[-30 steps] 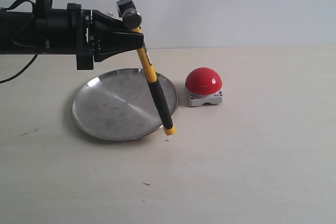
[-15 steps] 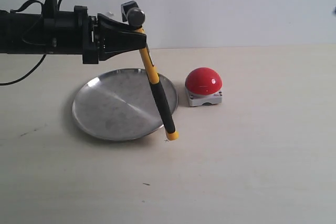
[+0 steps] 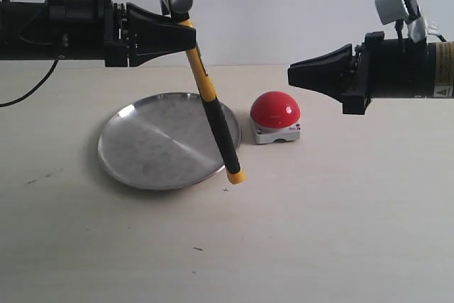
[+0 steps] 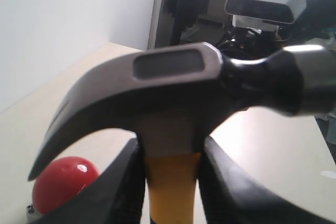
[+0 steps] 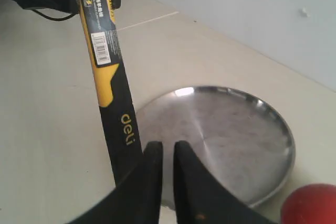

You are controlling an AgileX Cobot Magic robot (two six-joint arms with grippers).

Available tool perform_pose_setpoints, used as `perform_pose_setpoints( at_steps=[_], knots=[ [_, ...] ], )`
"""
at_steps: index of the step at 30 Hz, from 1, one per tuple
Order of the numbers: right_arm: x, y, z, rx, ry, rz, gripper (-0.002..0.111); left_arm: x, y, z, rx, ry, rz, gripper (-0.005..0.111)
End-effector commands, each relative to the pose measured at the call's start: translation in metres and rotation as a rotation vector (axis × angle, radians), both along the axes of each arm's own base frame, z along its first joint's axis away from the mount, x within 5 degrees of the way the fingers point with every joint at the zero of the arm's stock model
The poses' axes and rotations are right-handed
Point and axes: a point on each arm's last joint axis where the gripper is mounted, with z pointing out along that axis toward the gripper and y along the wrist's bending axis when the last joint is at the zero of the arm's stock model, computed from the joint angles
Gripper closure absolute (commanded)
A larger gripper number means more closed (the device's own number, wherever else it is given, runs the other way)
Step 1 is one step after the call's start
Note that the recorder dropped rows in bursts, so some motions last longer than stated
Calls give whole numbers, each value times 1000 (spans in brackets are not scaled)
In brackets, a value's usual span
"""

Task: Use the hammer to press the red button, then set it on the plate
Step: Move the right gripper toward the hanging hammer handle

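My left gripper (image 3: pixel 186 35) is shut on the hammer (image 3: pixel 213 115) just below its dark head (image 4: pixel 173 93), its fingers (image 4: pixel 126 182) pressed on both sides of the yellow neck. The hammer hangs slanted above the table, with its yellow end past the near right rim of the plate (image 3: pixel 142 147). The red button (image 3: pixel 275 109) sits on its grey base right of the plate. My right gripper (image 3: pixel 292 74) hovers above and to the right of the button and points left. Its jaws stand a narrow gap apart and hold nothing. In the right wrist view this gripper (image 5: pixel 167 148) faces the hammer handle (image 5: pixel 118 124) and the plate (image 5: pixel 231 124).
The pale wooden table (image 3: pixel 340 211) runs to a white wall (image 3: pixel 284 5) at the back. A black cable (image 3: pixel 28 94) hangs from the left arm at the far left. Both arms reach in level, well above the table.
The left gripper has lifted the hammer slightly. The right arm has come into view from the right, and its jaws have parted a little.
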Motion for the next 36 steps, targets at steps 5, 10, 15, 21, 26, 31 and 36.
perform_pose_setpoints(
  at_steps=[5, 10, 15, 21, 26, 31, 36],
  knots=[
    [4, 3, 3, 50, 10, 99, 70, -7, 1, 23, -65, -36, -28, 107],
    [2, 3, 1, 31, 22, 116, 51, -8, 1, 22, -46, -39, -40, 107],
    [2, 3, 1, 32, 26, 115, 42, -10, 1, 22, -23, -43, -53, 107],
    [3, 3, 1, 32, 28, 115, 36, -11, 1, 22, -15, -45, -58, 107],
    [3, 3, 1, 33, 30, 114, 34, -11, 1, 22, -14, -45, -59, 107],
    [0, 19, 3, 74, 83, 131, 34, -9, 1, 27, -76, -8, -24, 107],
    [4, 52, -4, 11, 123, 15, 31, -7, 1, 29, -104, 5, -9, 107]
  ],
)
